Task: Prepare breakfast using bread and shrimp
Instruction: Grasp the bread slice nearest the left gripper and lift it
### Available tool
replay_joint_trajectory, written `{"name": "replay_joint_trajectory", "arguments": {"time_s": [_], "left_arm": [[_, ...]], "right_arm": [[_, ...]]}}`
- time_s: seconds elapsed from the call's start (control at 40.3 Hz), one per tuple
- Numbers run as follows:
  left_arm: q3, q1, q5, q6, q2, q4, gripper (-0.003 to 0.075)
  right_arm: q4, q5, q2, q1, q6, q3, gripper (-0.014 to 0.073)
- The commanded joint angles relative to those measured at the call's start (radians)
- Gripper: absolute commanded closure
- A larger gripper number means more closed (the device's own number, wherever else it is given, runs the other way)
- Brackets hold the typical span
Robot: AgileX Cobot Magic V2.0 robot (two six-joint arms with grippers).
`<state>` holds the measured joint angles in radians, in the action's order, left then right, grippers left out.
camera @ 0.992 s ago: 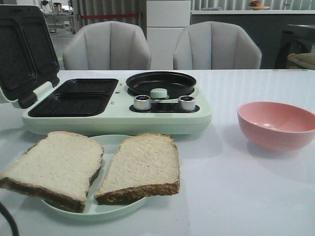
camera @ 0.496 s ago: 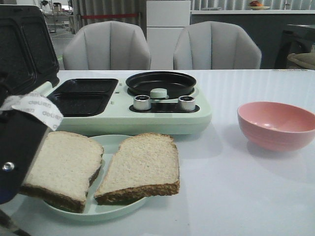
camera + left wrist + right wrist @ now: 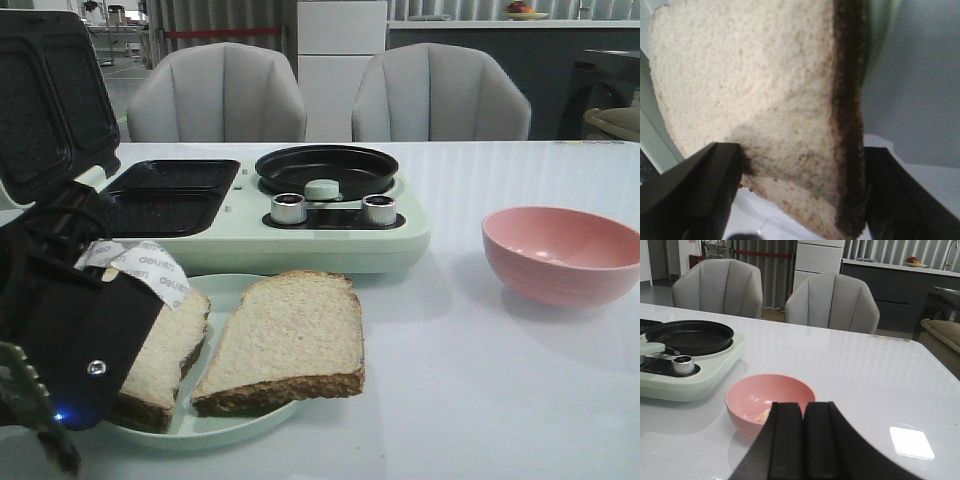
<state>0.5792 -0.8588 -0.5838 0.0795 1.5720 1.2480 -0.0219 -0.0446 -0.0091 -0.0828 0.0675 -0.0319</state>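
- Front view: the left gripper [image 3: 45, 420] sat low over the left bread slice [image 3: 165, 350] on the pale green plate [image 3: 225, 425], its black body hiding most of that slice. The right bread slice [image 3: 290, 340] lay on the same plate just beside it, uncovered. Behind the plate stood the breakfast maker [image 3: 240, 215], its lid [image 3: 50, 95] raised and the round pan [image 3: 327, 170] on its right half. The pink bowl [image 3: 562, 255] stood well apart to the right on the white table [image 3: 480, 400]. The right arm did not show here
- Left wrist view: the jaws were spread wide, one black finger [image 3: 695, 192] on either side of the bread slice [image 3: 750, 95]; whether they touched the crust could not be told
- Right wrist view: the right gripper [image 3: 804, 440] had its two fingers pressed together with nothing between them, above the table near the pink bowl [image 3: 770, 402]. A small pale piece [image 3: 762, 416], probably the shrimp, lay inside the bowl, too blurred to be sure
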Motion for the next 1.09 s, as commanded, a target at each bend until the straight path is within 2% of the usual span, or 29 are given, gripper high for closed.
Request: {"name": "replay_joint_trajectory", "arguments": {"time_s": [0.0, 0.174, 0.248, 0.372, 0.57, 0.769, 0.893, 1.066], "left_arm": [[0.026, 0.002, -0.042, 0.016, -0.020, 0.038, 0.0299], [0.026, -0.002, -0.042, 0.016, -0.044, 0.030, 0.0548], [0.026, -0.002, -0.042, 0.016, -0.071, 0.015, 0.0617], [0.026, -0.014, -0.052, 0.016, -0.143, -0.002, 0.0687], [0.026, -0.048, -0.054, 0.016, -0.312, 0.008, 0.0687], [0.036, -0.024, -0.047, 0.016, -0.443, 0.099, 0.0687], [0.079, 0.057, 0.006, 0.016, -0.450, 0.156, 0.0687], [0.182, 0.223, 0.198, 0.016, -0.381, 0.220, 0.0687]], "right_arm": [[0.005, 0.087, -0.020, 0.000, 0.003, 0.006, 0.0627], [0.005, 0.087, -0.020, 0.000, 0.003, 0.006, 0.0627], [0.005, 0.087, -0.020, 0.000, 0.003, 0.006, 0.0627], [0.005, 0.087, -0.020, 0.000, 0.003, 0.006, 0.0627], [0.005, 0.087, -0.020, 0.000, 0.003, 0.006, 0.0627], [0.005, 0.087, -0.020, 0.000, 0.003, 0.006, 0.0627], [0.005, 0.087, -0.020, 0.000, 0.003, 0.006, 0.0627], [0.005, 0.087, -0.020, 0.000, 0.003, 0.006, 0.0627]]}}
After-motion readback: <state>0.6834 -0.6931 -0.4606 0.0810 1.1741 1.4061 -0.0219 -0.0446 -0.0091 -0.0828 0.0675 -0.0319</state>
